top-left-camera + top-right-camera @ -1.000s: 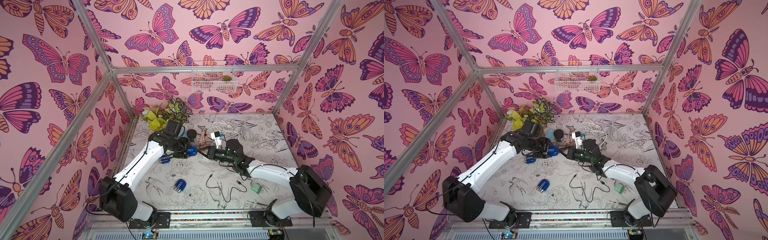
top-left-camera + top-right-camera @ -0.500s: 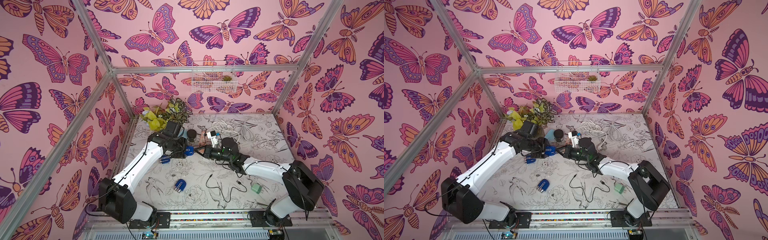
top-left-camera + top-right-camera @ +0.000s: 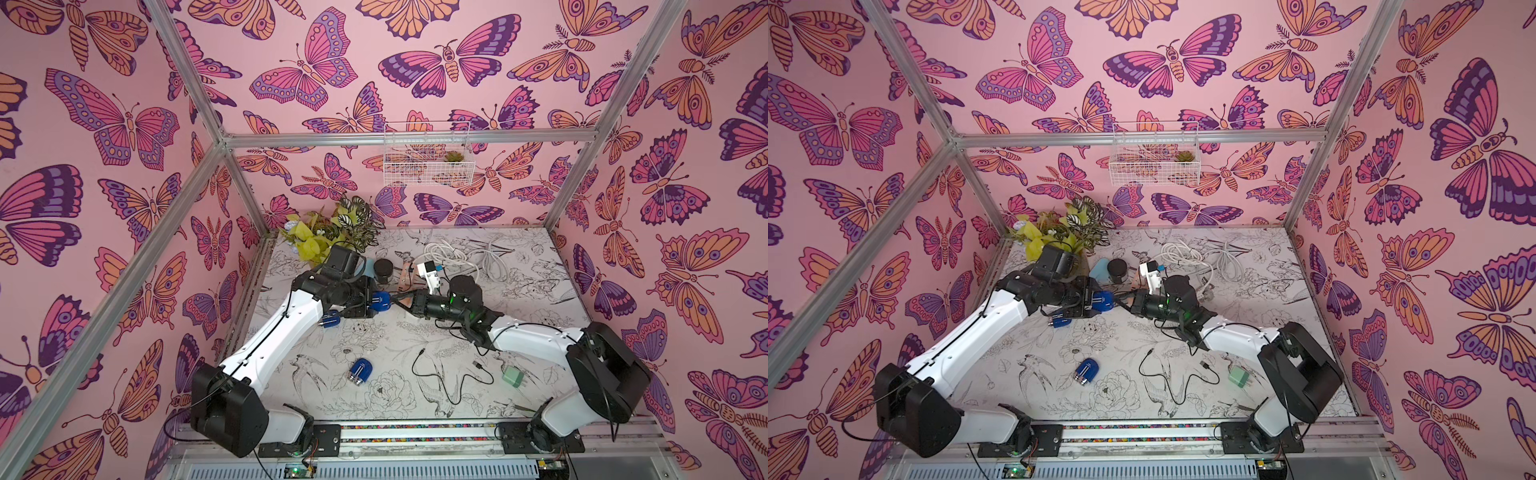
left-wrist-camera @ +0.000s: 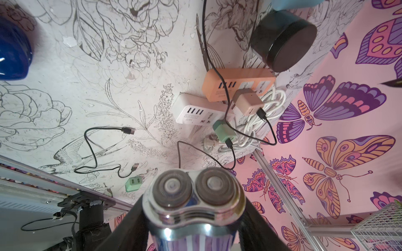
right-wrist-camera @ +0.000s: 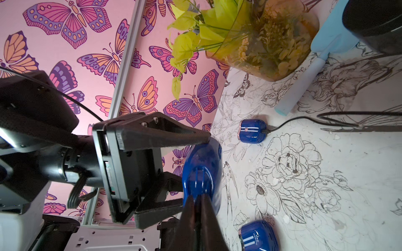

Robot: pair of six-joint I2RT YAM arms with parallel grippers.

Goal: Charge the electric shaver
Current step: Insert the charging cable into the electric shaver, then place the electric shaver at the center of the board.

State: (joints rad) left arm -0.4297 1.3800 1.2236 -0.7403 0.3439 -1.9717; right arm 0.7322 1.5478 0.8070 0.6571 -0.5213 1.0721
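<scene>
A glossy blue electric shaver (image 5: 202, 165) is held up between the spread jaws of the left gripper (image 3: 374, 302) and clamped at its two sides. Its twin round, chrome-ringed heads are turned back toward that wrist, and its rounded blue end is presented outward, past the fingertips. The jaws of the right gripper (image 5: 197, 196) are pressed together, their tips set right against that blue end. A plug is judged to be pinched between them, though it is hidden in every view. A thin black cable (image 4: 178, 152) is seen running from a green charger (image 4: 224, 130), seated in a white power strip (image 4: 195, 110), to a point behind the shaver. The step in hand is taken to be the seating of the plug in the charging port. It is best done with the shaver held rigid in the left jaws, the plug lined up squarely with the port, and the push made straight and gently. A skewed entry could be expected to slide off the slick, curved shell or twist the shaver in its grip. Slack should be left in the cable so that no pull is put on the charger.
</scene>
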